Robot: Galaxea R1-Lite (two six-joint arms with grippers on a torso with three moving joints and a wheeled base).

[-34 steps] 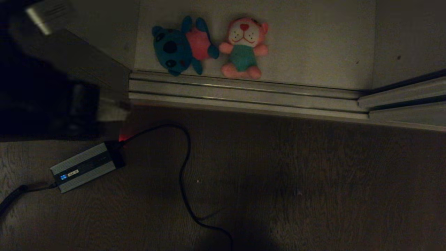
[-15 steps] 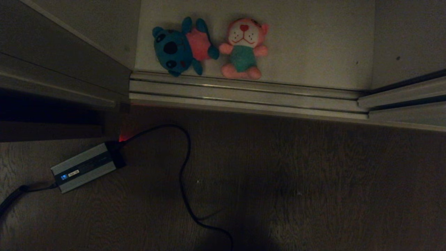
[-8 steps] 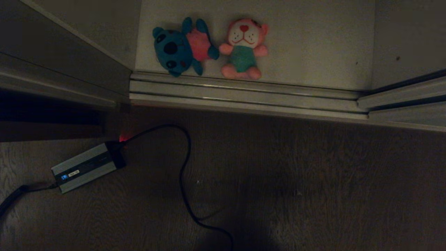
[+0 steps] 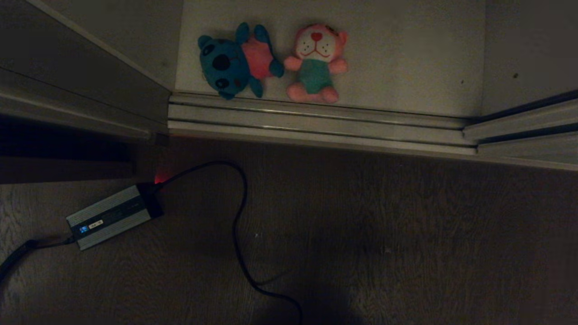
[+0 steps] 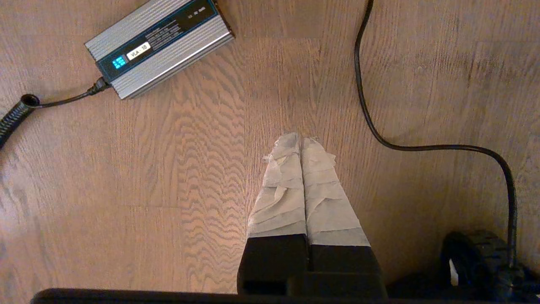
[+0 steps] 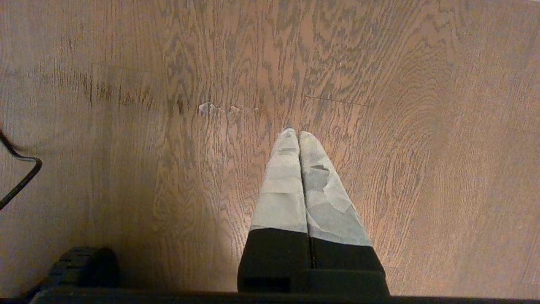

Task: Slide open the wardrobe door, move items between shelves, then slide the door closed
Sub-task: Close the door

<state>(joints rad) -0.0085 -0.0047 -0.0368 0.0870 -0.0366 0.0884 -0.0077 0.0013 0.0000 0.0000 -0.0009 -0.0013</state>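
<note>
We find the two plush toys lying side by side on the lowest shelf (image 4: 406,58), an off-white flat board just behind the metal floor track (image 4: 316,122). The blue plush toy (image 4: 237,61), soft and rounded, with a pink shirt and dark patches, lies tilted on the left; its foot touches the arm of the pink plush toy (image 4: 316,63), which has a white face and teal shirt and lies face up. Both rest near the shelf's front edge. The sliding wardrobe door (image 4: 81,90), a matte pale panel with a thin metal edge, stands at the left, leaving the opening clear.

On the wood-grain floor (image 4: 406,234) we note a ribbed metal power adapter (image 4: 113,216) and a black cable (image 4: 237,234) curving away from it.

The left gripper (image 5: 300,141) points down at the floor with its tape-wrapped fingers (image 5: 280,185) pressed together, holding nothing. The right gripper (image 6: 298,134) hangs likewise, fingers together and empty.

Compared with the earliest head view, the dark arm that covered the left side is gone; the toys lie unchanged.
</note>
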